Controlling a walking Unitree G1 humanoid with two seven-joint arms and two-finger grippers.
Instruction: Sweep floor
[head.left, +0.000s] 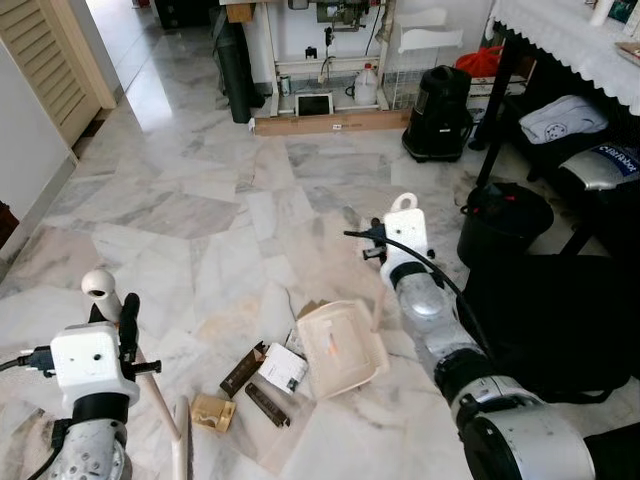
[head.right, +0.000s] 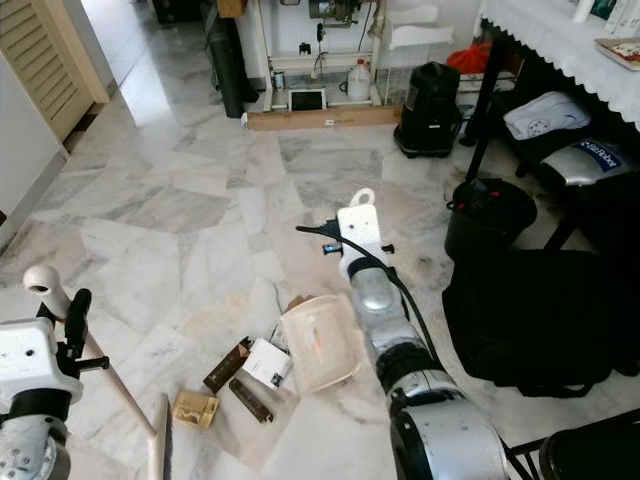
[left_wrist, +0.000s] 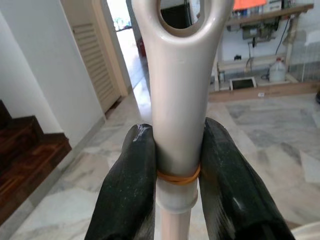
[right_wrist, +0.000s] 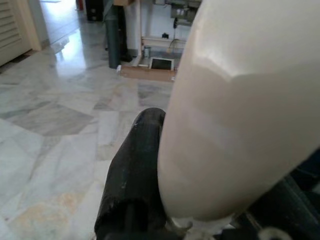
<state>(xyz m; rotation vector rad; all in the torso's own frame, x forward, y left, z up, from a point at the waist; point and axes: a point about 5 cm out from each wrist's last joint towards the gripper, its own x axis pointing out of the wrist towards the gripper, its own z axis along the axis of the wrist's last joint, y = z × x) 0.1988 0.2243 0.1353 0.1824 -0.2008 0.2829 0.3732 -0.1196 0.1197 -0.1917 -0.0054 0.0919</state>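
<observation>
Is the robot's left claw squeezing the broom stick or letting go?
Squeezing. The left gripper has both black fingers pressed against the cream broom handle.

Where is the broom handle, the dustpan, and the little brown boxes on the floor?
broom handle (left_wrist: 176, 115), left wrist view, on the cream shaft between the black fingers.
dustpan (head.left: 340, 350), left eye view, on the middle of its cream tray.
brown boxes (head.left: 213, 411), left eye view, on the tan one lying nearest the broom.

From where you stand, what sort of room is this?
Probably a home's utility or living area: a marble floor, a louvred door, a table with a lace cloth, and a black vacuum cleaner by the wall.
</observation>
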